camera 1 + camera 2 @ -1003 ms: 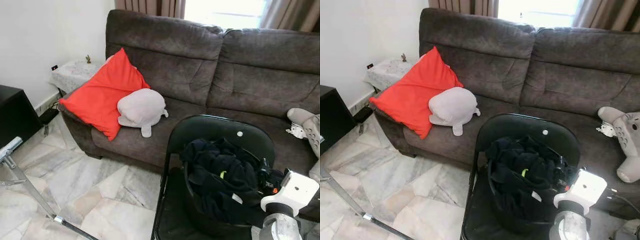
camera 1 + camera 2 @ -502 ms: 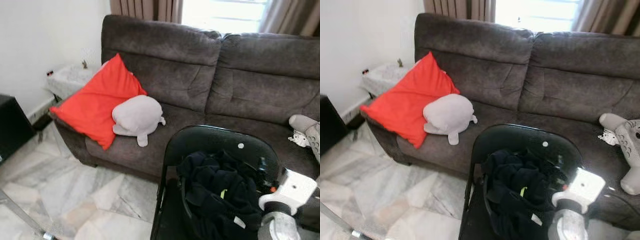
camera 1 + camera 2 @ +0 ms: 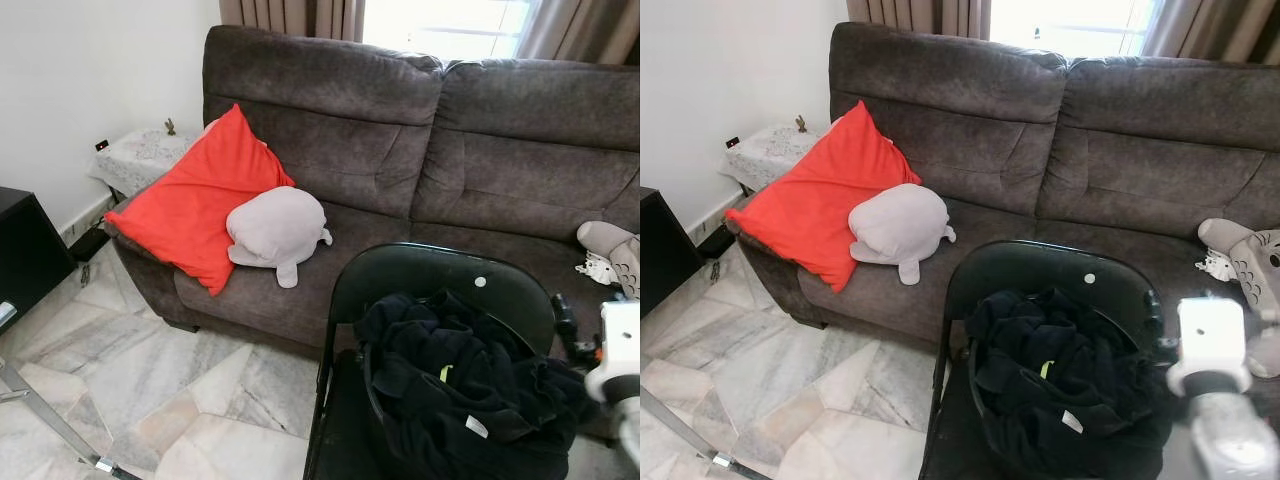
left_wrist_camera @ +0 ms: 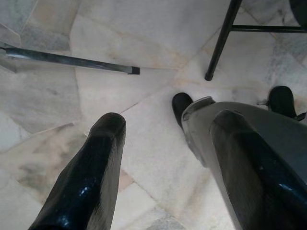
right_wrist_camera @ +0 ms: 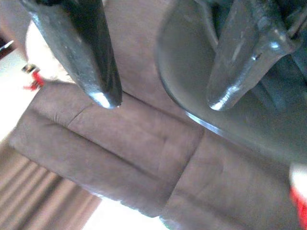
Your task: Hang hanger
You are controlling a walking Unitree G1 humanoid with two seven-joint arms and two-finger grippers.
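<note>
A heap of dark clothing (image 3: pixel 455 385) with a small yellow mark lies on the seat of a black folding chair (image 3: pixel 440 270). A dark curved rim runs along the heap's left side; I cannot tell whether it is a hanger. My right gripper (image 3: pixel 566 322) hovers at the chair's right edge, beside the heap and apart from it. In the right wrist view this gripper (image 5: pixel 163 101) is open, and the chair back's rim (image 5: pixel 192 120) and the sofa show between its fingers. My left gripper (image 4: pixel 167 122) hangs open over the marble floor, holding nothing.
A brown sofa (image 3: pixel 400 150) behind the chair carries a red cushion (image 3: pixel 195 205), a grey plush (image 3: pixel 278 228) and another plush (image 3: pixel 615 250) at the right. A metal stand leg (image 3: pixel 50 425) crosses the floor at the left, near a black cabinet (image 3: pixel 25 250).
My right arm has swung to the right, from over the clothing heap to the chair's right edge. The camera has also shifted slightly.
</note>
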